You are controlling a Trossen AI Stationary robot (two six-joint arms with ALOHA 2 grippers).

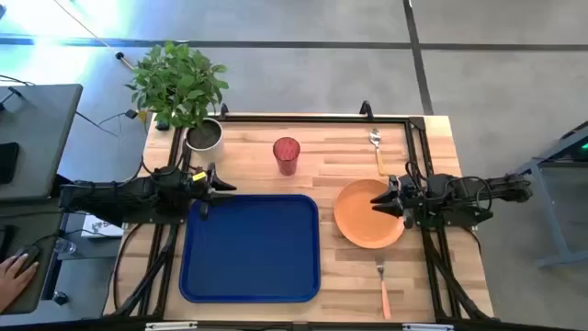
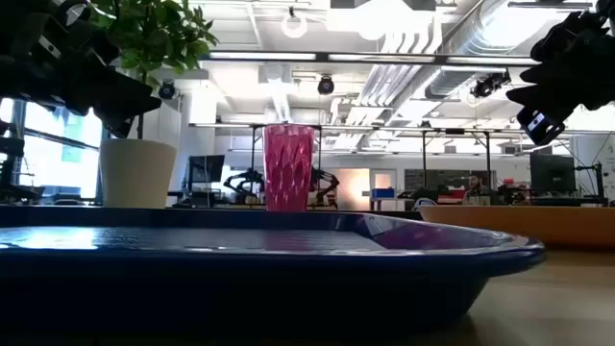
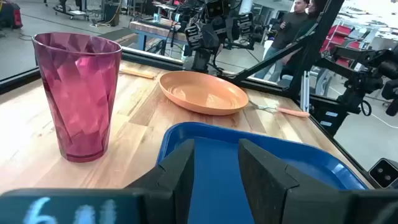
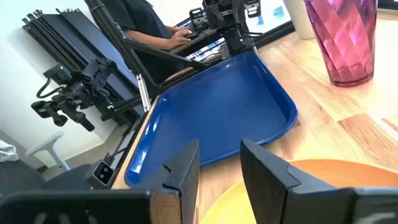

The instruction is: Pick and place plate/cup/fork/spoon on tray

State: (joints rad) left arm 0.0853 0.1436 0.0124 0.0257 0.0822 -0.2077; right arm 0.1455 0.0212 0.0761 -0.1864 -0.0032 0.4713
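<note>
Over the plate, near edge: right gripper, fingers parted, nothing held. Beside plate: tray, empty. At tray's far corner from plate: left gripper, fingers parted, nothing held. Beyond plate and tray: cup, upright. Flanking plate: spoon, fork.

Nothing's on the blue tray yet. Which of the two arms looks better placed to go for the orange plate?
Probably the right: its gripper hovers over the plate, jaws open. The left gripper sits at the far corner of the tray, across from it.
</note>
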